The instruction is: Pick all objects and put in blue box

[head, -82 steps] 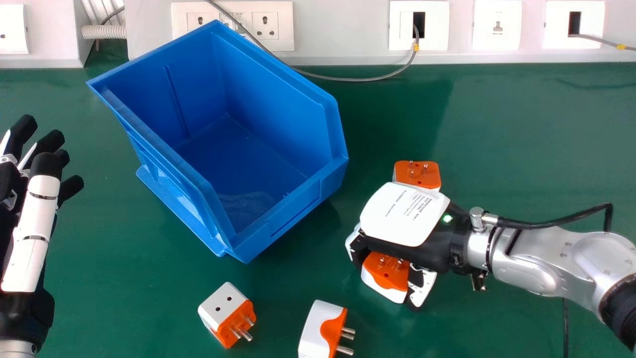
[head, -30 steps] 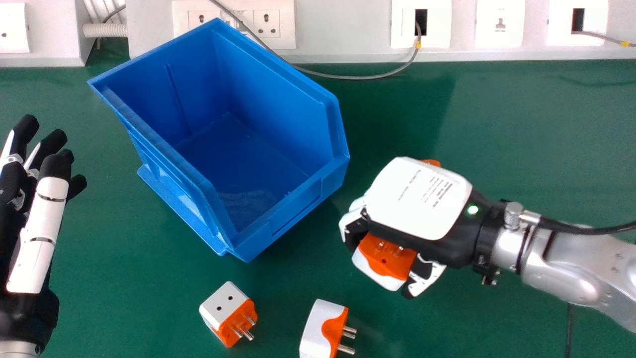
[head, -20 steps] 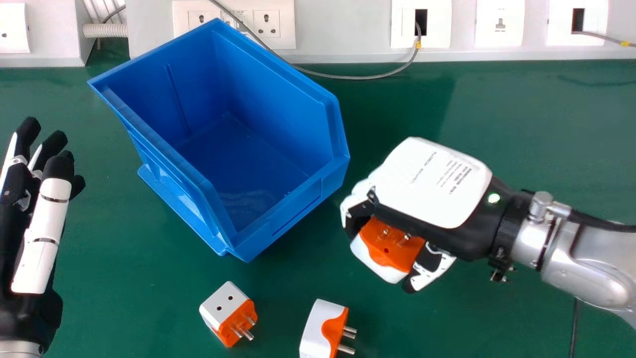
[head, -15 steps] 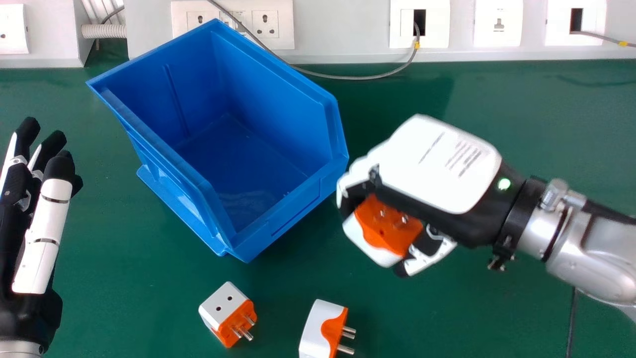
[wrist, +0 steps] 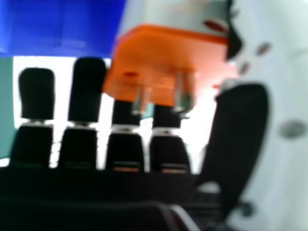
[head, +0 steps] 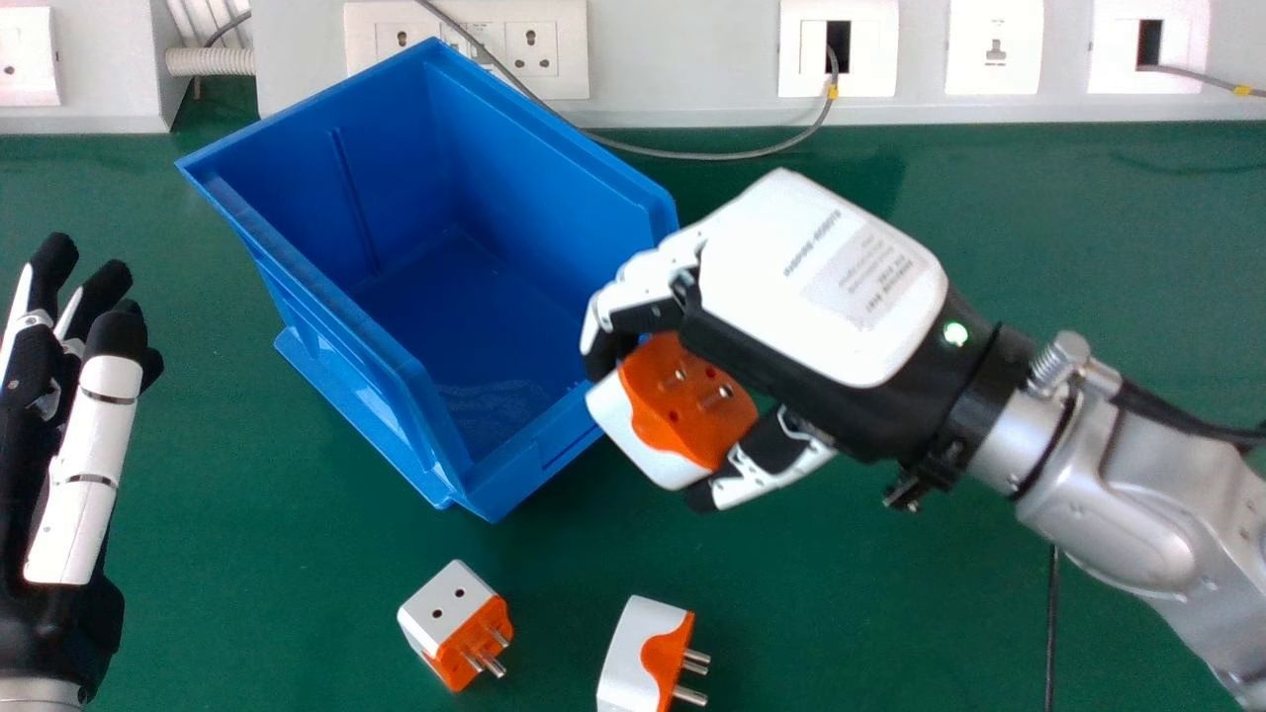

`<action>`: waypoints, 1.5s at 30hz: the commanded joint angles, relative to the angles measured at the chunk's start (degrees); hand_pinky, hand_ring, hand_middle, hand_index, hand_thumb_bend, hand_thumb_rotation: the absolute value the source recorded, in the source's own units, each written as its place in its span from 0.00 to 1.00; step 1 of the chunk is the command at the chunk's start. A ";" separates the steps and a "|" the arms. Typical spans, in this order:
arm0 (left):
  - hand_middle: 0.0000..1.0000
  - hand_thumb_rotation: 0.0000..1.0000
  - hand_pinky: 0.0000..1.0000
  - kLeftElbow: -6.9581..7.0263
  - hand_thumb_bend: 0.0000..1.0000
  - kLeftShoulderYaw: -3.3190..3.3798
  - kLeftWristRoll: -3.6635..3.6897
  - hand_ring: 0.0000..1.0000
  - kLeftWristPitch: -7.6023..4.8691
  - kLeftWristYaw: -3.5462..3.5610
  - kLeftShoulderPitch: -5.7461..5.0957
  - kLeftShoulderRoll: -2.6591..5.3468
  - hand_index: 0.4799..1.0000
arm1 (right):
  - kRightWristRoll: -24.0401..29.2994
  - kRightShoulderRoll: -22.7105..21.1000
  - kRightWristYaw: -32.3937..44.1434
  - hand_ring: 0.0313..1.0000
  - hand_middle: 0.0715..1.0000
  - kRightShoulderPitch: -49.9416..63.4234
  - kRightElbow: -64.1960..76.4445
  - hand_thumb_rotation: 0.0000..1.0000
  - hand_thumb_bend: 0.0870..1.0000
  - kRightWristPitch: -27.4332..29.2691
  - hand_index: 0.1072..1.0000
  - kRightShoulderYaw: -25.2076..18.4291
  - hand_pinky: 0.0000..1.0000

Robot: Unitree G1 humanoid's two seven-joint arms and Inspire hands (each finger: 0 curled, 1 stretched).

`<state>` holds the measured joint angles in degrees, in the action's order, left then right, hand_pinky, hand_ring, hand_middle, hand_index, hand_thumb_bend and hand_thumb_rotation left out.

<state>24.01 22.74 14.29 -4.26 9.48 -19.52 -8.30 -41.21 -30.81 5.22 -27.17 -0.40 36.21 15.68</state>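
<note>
My right hand [head: 811,287] hangs over the right rim of the blue box [head: 554,435], curled round an orange and white plug adapter [head: 687,400] whose pins face up. In the right hand view the adapter [wrist: 168,57] lies between the thumb and fingers of my right hand [wrist: 240,130], with the blue box [wrist: 57,29] beyond. Two more adapters lie on the green table: one [head: 455,623] in front of the box, another [head: 643,653] at the front edge of the view. My left hand [head: 84,445] rests at the far left, fingers extended.
A grey cable [head: 712,154] loops down from the wall sockets [head: 838,49] and passes behind the box's back edge. A thin black cable [head: 1051,633] runs below my right forearm. The green table [head: 1039,247] spreads on both sides of the box.
My right hand has risen from the table with the adapter and moved left to the box's rim. The orange and white adapter beyond it earlier is now out of sight. My left hand stayed in place.
</note>
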 commanded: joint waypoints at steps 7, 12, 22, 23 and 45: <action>0.95 0.76 0.92 2.57 0.52 -0.27 -0.18 0.95 0.27 -1.20 -0.17 -0.27 0.95 | -5.31 6.25 -4.74 0.42 0.47 -10.20 -7.64 0.00 0.45 -0.53 0.42 3.05 0.34; 0.95 0.76 0.93 2.39 0.51 -0.26 -0.16 0.95 0.09 -1.22 -0.09 -0.23 0.96 | -10.22 12.00 -9.33 0.41 0.47 -18.40 -19.06 0.00 0.45 -3.74 0.44 6.72 0.33; 0.95 0.77 0.91 3.25 0.52 -0.65 -0.39 0.95 0.38 -1.91 0.05 0.15 0.95 | -13.23 20.76 -14.65 0.41 0.47 -30.25 -38.91 0.00 0.45 -12.50 0.42 12.60 0.34; 0.95 0.77 0.90 3.15 0.52 -0.64 -0.41 0.94 0.30 -1.90 0.04 0.09 0.95 | -13.41 21.22 -15.38 0.41 0.46 -31.45 -40.80 0.00 0.45 -13.27 0.42 13.03 0.34; 0.93 0.76 0.87 3.98 0.53 -0.95 -0.86 0.93 -0.52 -2.52 -1.28 0.67 0.93 | -13.96 33.54 -20.38 0.41 0.45 -48.43 -70.78 0.00 0.45 -24.01 0.44 23.25 0.36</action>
<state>25.91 21.70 13.61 -3.49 7.29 -20.58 -7.65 -55.50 2.04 -14.26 -72.53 -71.10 12.88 38.53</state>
